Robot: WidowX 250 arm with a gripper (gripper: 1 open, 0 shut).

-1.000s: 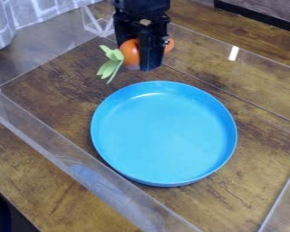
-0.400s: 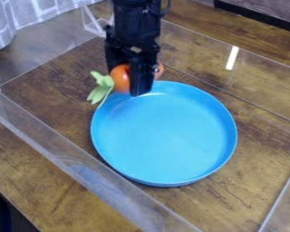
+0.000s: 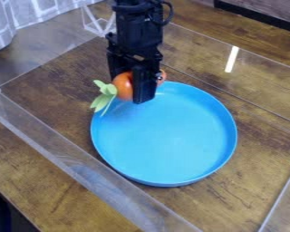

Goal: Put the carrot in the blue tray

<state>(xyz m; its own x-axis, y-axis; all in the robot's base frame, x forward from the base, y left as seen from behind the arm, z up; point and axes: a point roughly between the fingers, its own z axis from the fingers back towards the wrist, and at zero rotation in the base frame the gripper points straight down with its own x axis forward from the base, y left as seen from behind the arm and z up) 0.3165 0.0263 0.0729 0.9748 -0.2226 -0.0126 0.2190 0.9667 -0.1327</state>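
One black gripper (image 3: 134,86) clasps the small orange ridged toy carrot (image 3: 123,85) over the far-left rim of the round blue plastic tray (image 3: 172,136), near the wooden tabletop's (image 3: 39,91) far edge.

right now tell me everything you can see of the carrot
The carrot is a small orange toy, plastic-looking, with a green leafy top sticking out to the left. The black gripper is shut on it and hides much of its body. It hangs over the far left rim of the blue tray.
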